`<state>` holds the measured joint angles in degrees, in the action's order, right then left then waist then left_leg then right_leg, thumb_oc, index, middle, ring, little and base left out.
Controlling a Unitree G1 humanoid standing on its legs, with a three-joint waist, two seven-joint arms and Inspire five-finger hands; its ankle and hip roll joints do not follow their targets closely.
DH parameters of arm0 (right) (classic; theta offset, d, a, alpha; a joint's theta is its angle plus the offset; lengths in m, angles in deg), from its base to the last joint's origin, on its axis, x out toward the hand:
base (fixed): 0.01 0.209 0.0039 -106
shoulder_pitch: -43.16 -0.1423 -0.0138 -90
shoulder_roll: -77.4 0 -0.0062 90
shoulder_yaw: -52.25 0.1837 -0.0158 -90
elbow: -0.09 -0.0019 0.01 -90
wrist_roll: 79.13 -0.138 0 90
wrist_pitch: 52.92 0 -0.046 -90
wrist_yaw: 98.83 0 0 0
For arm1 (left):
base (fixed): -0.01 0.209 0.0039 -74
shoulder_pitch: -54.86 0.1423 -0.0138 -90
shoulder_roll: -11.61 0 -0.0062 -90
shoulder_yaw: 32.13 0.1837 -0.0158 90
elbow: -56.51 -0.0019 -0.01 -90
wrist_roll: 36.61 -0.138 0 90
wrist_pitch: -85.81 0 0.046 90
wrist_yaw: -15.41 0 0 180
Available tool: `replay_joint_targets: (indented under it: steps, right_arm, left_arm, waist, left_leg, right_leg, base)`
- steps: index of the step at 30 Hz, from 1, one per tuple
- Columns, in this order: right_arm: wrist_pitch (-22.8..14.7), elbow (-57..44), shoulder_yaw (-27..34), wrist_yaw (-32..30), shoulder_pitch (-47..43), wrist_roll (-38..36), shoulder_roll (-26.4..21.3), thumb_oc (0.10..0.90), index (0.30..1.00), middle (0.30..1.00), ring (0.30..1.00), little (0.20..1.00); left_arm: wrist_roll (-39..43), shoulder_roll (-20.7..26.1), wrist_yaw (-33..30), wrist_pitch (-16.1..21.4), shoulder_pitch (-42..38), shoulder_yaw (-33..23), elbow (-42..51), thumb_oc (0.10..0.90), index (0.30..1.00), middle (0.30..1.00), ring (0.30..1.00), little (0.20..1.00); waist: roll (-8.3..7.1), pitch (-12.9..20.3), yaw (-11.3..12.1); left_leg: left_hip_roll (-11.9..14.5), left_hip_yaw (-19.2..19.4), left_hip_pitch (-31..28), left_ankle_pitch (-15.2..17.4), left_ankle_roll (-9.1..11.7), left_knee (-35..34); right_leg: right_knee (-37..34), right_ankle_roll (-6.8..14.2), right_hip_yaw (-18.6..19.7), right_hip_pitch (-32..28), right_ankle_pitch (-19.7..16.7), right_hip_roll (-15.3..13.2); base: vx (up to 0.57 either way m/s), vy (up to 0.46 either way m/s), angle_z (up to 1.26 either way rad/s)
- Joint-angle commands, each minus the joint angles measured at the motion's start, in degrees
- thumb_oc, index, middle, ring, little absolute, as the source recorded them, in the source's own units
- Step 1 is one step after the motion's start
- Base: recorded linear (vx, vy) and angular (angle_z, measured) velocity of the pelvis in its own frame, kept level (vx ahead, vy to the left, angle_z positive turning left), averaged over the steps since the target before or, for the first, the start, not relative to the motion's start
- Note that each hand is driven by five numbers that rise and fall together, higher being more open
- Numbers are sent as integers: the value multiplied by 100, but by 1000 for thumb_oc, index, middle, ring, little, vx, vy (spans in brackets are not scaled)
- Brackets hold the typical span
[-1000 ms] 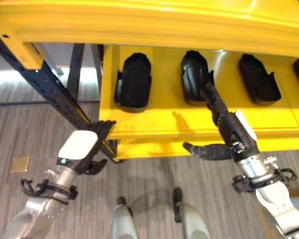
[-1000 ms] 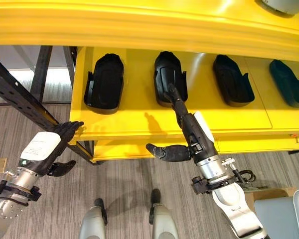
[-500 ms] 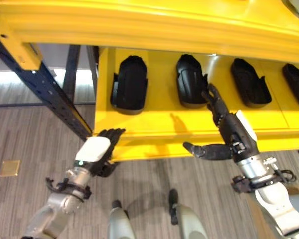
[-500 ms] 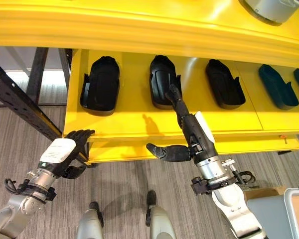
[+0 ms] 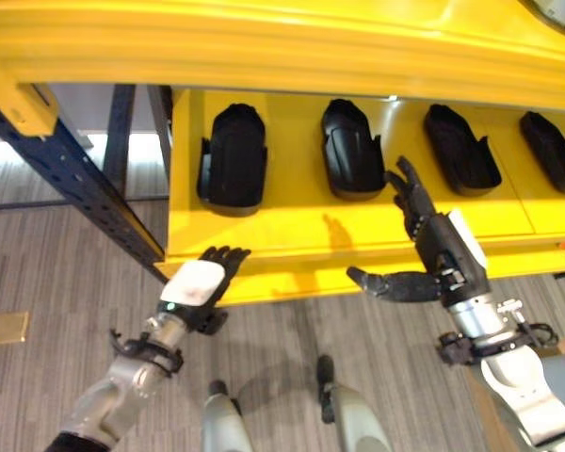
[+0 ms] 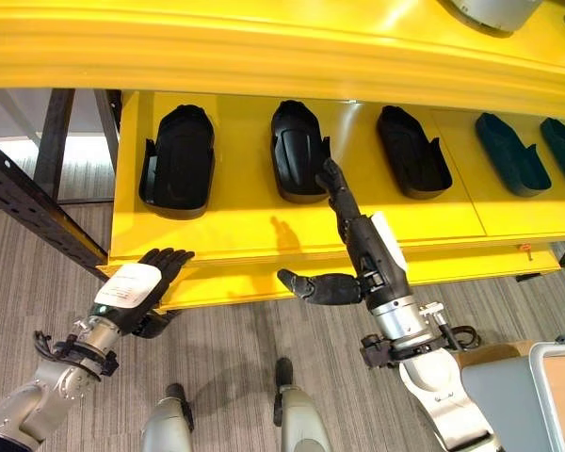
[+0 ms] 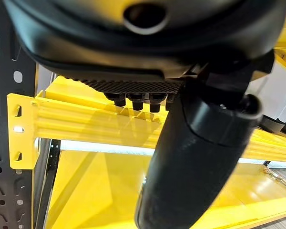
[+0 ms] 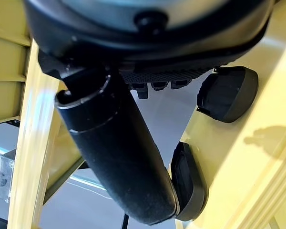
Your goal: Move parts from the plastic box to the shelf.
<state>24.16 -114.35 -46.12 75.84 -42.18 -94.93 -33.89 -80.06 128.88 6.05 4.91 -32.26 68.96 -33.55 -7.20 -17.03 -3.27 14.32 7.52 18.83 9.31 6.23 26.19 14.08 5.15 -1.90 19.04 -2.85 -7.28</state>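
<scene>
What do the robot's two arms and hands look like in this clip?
Both arms are silver-grey with dark collars at the wrists. The left hand and the right hand are black and fingered, each with a white plate on its back.

shelf [image 6: 264, 240]: yellow | parts [image 6: 298, 153]: black | floor [image 6: 226, 377]: grey, striped

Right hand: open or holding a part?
Open. The right hand has straight fingers and spread thumb, empty, beside the second black part on the shelf.
</scene>
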Motion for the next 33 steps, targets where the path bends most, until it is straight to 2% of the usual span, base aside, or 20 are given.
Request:
replay_joint_targets:
  steps: [1, 10, 21, 33]
  right_arm:
    - [-664, -421, 268, -201, -415, -19, 42, 900, 1000, 1000, 1000, 1000]
    - [-615, -392, 320, -200, -355, -32, 43, 900, 1000, 1000, 1000, 1000]
    - [-599, -386, 292, -167, -361, -82, 43, 900, 1000, 1000, 1000, 1000]
    - [-583, -370, 230, -155, -357, -81, 37, 900, 1000, 1000, 1000, 1000]
  left_arm:
    - [-49, -115, -428, 60, -291, -85, 79, 900, 1000, 1000, 1000, 1000]
    - [-109, -155, -589, -126, -290, -362, 9, 900, 1000, 1000, 1000, 1000]
    - [-84, -287, -870, -341, -725, -401, -293, 900, 1000, 1000, 1000, 1000]
    - [-286, -374, -970, -497, -1361, -3, -738, 900, 1000, 1000, 1000, 1000]
  waist:
    - [-36, 226, -72]
    - [-33, 258, -88]
    - [-78, 294, -133]
    - [-99, 321, -211]
  left_leg:
    - [-175, -144, -176, -192, -283, -352]
    - [-164, -151, -139, -192, -268, -330]
    - [-168, -143, -77, -185, -258, -292]
    - [-155, -104, -67, -187, -242, -289]
  right_leg:
    - [960, -139, 5, 45, 657, 236]
    - [949, -146, -19, 58, 655, 240]
    - [970, -159, -8, 123, 636, 254]
    - [960, -157, 33, 131, 632, 265]
  base:
    - [0, 0, 0]
    - [0, 0, 0]
    - [0, 0, 0]
    - [0, 0, 0]
